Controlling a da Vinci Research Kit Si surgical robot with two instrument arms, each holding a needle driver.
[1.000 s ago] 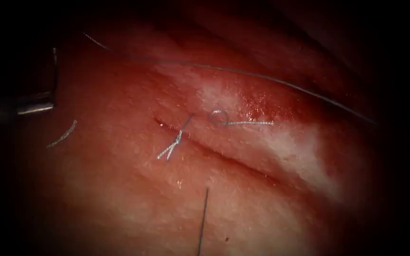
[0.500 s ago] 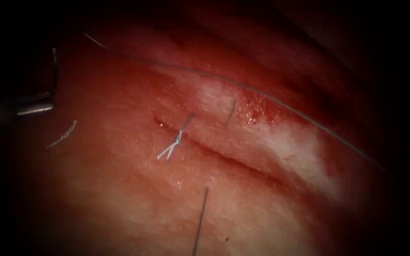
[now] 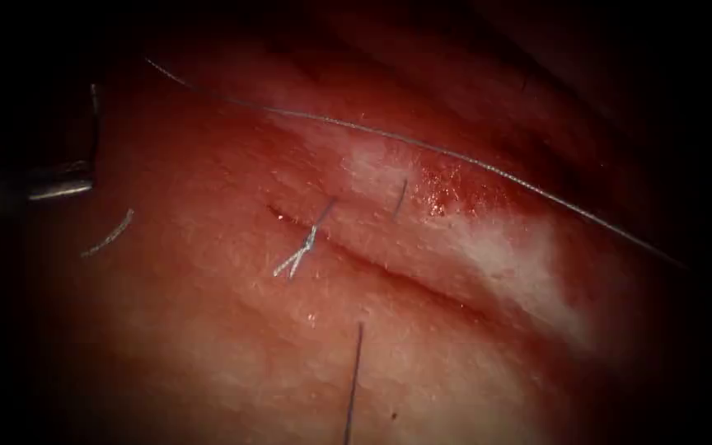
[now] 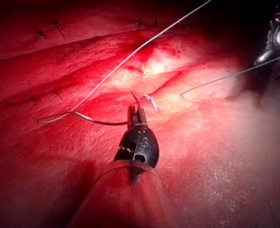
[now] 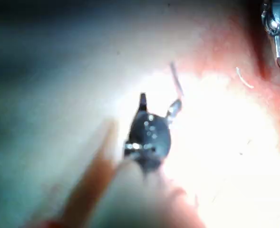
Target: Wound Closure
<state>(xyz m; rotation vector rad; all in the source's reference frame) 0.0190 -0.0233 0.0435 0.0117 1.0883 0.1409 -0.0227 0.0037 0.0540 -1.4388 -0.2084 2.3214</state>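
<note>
Left of cut (image 3: 389,268), L tool (image 4: 136,114) clamps thin needle (image 3: 96,124), clear of glistening tissue (image 3: 232,354); thread (image 3: 455,155) taut; R tool (image 5: 159,103) agape, empty

The endoscope view was dim with heavily darkened edges, and wet glare glinted on the tissue (image 3: 442,194) near the middle. The right wrist view was blurred, with a washed-out white patch.

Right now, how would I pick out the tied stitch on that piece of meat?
Find the cut, the dark slanting line across the tissue. Near its upper left end a small pale knot sits on it, with two short tails splaying down to the left. The other thread is all unknotted: one long strand crossing above, and shorter pieces elsewhere.
</note>
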